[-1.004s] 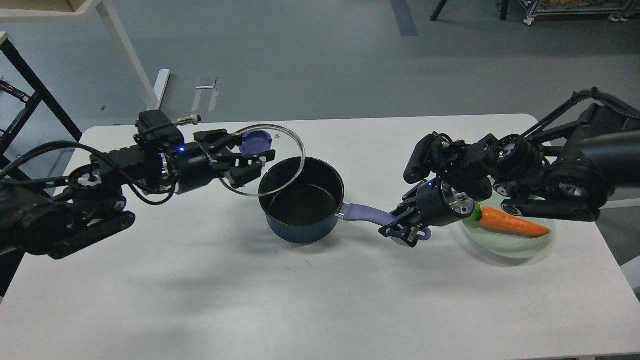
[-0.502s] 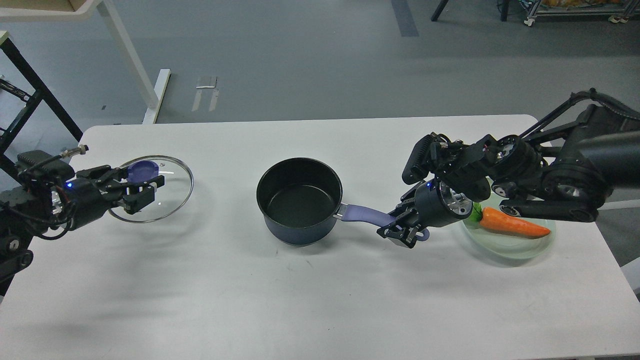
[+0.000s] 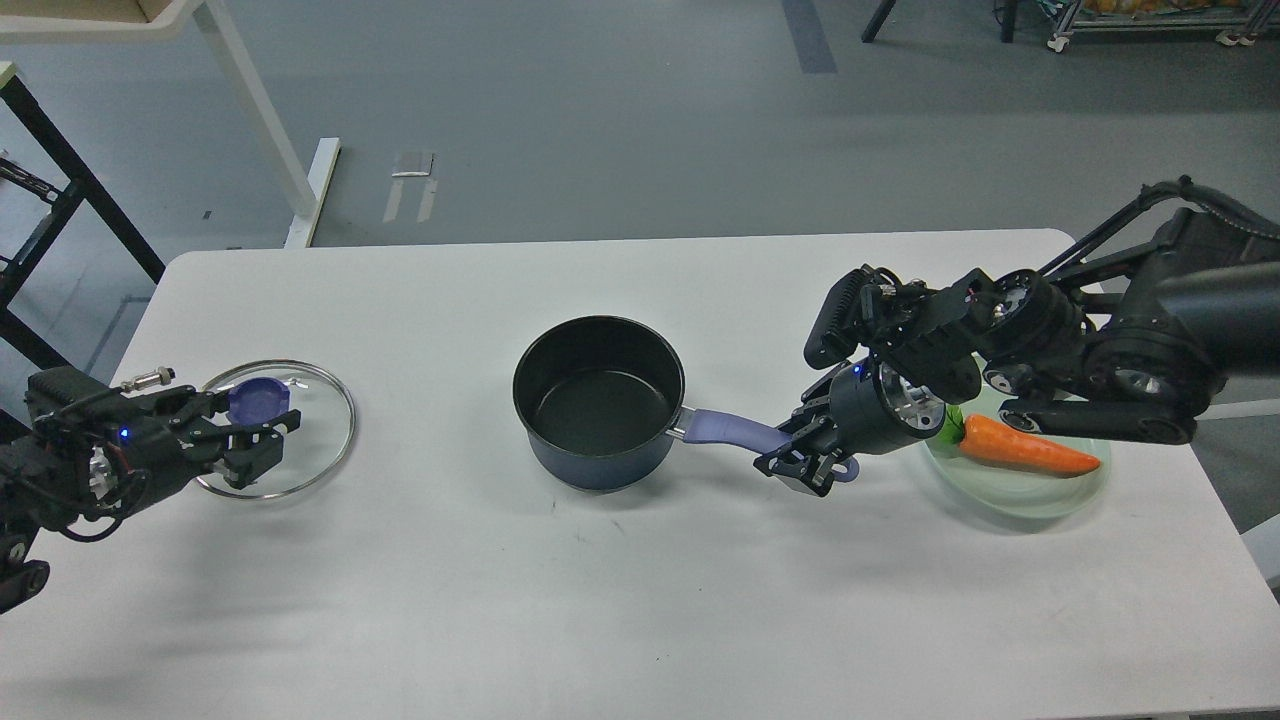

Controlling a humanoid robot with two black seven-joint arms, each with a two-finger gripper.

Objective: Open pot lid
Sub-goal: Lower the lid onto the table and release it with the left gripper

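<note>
The dark navy pot (image 3: 600,402) stands uncovered in the middle of the white table, its black inside showing. Its periwinkle handle (image 3: 735,428) points right. My right gripper (image 3: 805,462) is shut on the end of that handle. The clear glass lid (image 3: 315,435) with its blue knob (image 3: 258,400) is at the far left, low over or on the table. My left gripper (image 3: 255,432) is shut on the knob.
A pale green glass plate (image 3: 1020,490) with an orange carrot (image 3: 1025,446) sits at the right, partly under my right arm. The table's left edge is close to the lid. White table legs stand on the grey floor behind.
My left gripper has carried the lid from beside the pot far to the left and lowered it toward the table. The right gripper and pot have stayed put.
</note>
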